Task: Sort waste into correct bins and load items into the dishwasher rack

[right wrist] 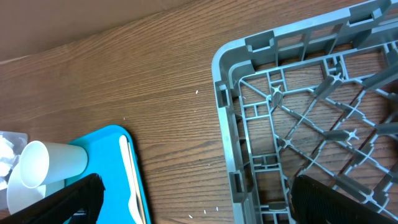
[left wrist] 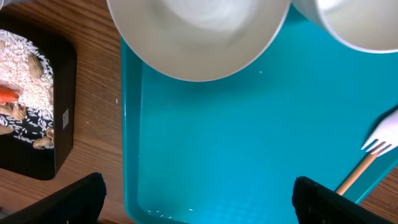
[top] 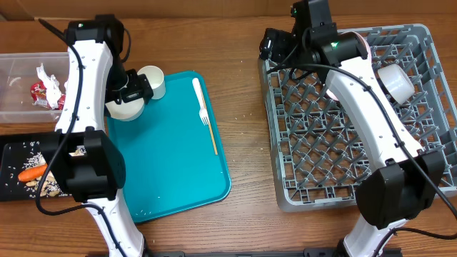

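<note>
While the trash side looks pretty much sorted, you've got dishes left to move. The red wrapper [top: 41, 91] and napkins [top: 48, 77] sit in the clear tub [top: 14, 107], and the carrot [top: 32, 173] and rice [left wrist: 28, 68] are in the black tray [top: 11, 193]. One white bowl [top: 396, 80] is already in the rack [top: 314, 135].

Not loaded yet: the other bowl [top: 125, 107], the cup [top: 153, 80] and the fork [top: 203, 114], all on the teal tray [top: 178, 164].

Your left gripper [left wrist: 199, 202] hangs over that tray right by the other bowl with its jaws spread wide, touching nothing. Your right gripper [right wrist: 202, 202] is just as wide apart and empty, up over the rack's far left corner. My guess is the bowl's next.
</note>
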Robot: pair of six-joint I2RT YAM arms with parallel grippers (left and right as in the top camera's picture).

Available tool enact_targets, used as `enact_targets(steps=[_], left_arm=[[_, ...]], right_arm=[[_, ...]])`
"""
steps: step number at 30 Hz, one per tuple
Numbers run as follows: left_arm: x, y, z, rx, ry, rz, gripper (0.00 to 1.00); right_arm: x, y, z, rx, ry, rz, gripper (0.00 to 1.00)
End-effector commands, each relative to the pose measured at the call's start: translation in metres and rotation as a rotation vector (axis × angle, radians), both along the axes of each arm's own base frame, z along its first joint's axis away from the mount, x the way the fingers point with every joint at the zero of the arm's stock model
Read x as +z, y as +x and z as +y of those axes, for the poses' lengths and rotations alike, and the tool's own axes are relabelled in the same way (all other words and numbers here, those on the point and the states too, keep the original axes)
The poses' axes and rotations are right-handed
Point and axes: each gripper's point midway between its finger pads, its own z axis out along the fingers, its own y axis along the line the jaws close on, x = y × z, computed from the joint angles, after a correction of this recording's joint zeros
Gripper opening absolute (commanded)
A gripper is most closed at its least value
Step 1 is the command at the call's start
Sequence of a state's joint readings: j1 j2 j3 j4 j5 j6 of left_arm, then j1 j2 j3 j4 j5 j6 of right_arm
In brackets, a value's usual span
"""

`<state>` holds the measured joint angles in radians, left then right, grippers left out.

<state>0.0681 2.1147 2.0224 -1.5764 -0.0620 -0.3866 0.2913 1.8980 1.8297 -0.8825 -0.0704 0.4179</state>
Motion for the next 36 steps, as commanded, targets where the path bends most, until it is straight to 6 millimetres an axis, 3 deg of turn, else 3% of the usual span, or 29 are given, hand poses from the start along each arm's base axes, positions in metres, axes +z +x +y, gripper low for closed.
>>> enact_targets(steps=[1, 5, 10, 12, 22, 28, 36], left_arm=[[-0.004, 0.000, 0.005, -0.007, 0.016, 0.003, 0.98], [-0.005, 0.023, 0.002, -0.048, -0.006, -0.088, 0.98], [-0.001, 0.059, -0.033, -0.094, -0.209, -0.247, 0.98], [0.001, 0.067, -0.039, -0.078, -0.226, -0.277, 0.98], [-0.004, 0.077, -0.055, -0.079, -0.220, -0.310, 0.95], [-0.026, 0.077, -0.065, -0.110, -0.195, -0.300, 0.94], [-0.033, 0.084, -0.087, -0.317, -0.177, -0.335, 0.90]], right_arm=[[0.016, 0.002, -0.001, -0.007, 0.005, -0.040, 1.00], [0.016, 0.002, -0.001, -0.007, 0.005, -0.040, 1.00], [0.016, 0.002, -0.001, -0.008, 0.006, -0.040, 1.00], [0.016, 0.002, -0.001, -0.007, 0.005, -0.040, 1.00], [0.016, 0.002, -0.001, -0.007, 0.005, -0.040, 1.00], [0.016, 0.002, -0.001, -0.007, 0.005, -0.040, 1.00], [0.016, 0.002, -0.001, -0.007, 0.005, -0.040, 1.00]])
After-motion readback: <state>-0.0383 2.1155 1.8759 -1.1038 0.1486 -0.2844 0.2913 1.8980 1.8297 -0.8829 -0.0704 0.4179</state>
